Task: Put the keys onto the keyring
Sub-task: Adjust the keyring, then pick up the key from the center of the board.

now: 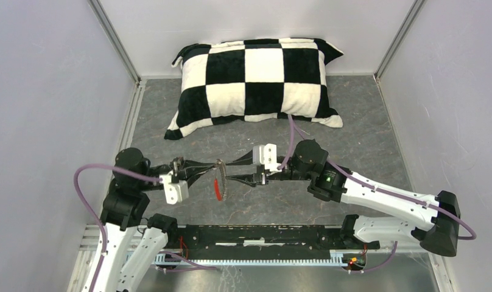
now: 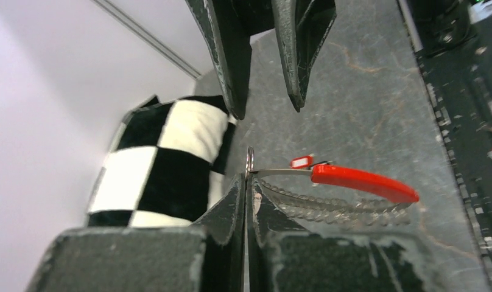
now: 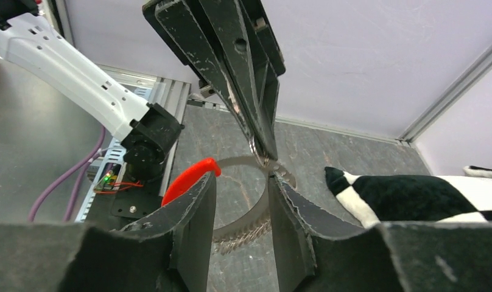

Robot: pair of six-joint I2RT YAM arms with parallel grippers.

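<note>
Left gripper [image 2: 248, 182] clamped on thin silvery coil keyring [image 2: 365, 182] above tabletop [image 1: 365, 121] centre; right gripper [image 3: 242, 182] jaws apart; tiny red-headed key [image 2: 301, 162] threading unclear.

You can read no text, label, brand or number anywhere; the white face on the red key [image 2: 301, 162] is too blurred.
</note>
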